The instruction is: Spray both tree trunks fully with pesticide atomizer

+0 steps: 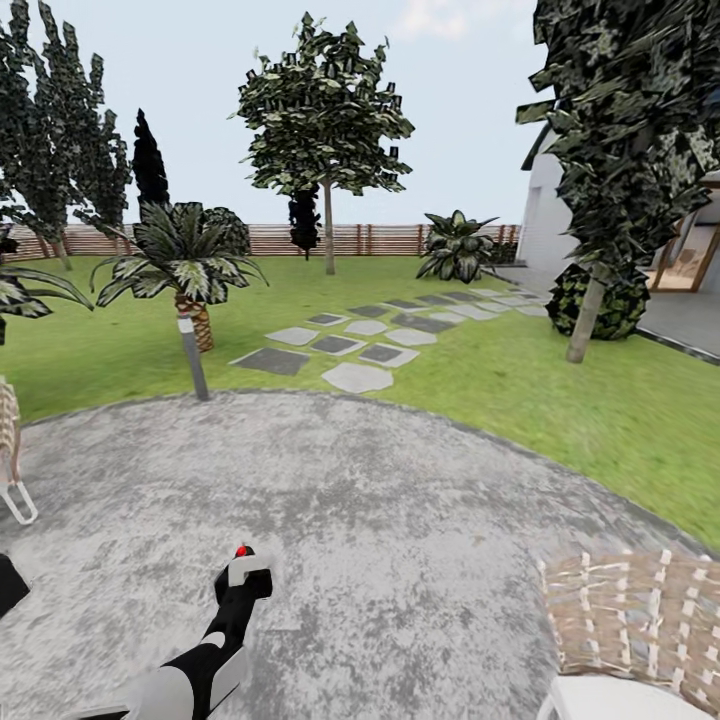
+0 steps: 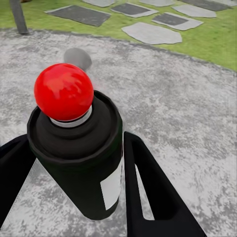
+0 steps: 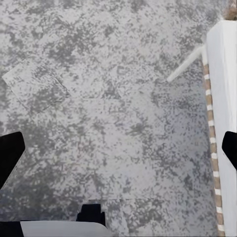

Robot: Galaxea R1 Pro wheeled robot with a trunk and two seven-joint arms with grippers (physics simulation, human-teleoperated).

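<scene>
The pesticide atomizer [image 2: 84,148] is a black bottle with a white label and a red tip, and it stands between the fingers of my left gripper [image 2: 81,180], which is shut on it. In the head view the atomizer [image 1: 243,572] is held low over the grey paving with its red tip up. One tree [image 1: 325,100] stands far off across the lawn, its thin bare trunk [image 1: 328,232] in front of the fence. A second tree [image 1: 625,140] stands at the right, its trunk [image 1: 586,318] leaning out of the grass. My right gripper [image 3: 118,153] hangs open over bare paving.
A wicker chair [image 1: 632,612] sits close at the right and another chair [image 1: 10,455] at the left edge. A palm-like plant [image 1: 185,262] and a short post [image 1: 193,358] stand at the paving's far rim. Stepping stones [image 1: 355,345] cross the lawn toward the white house [image 1: 552,215].
</scene>
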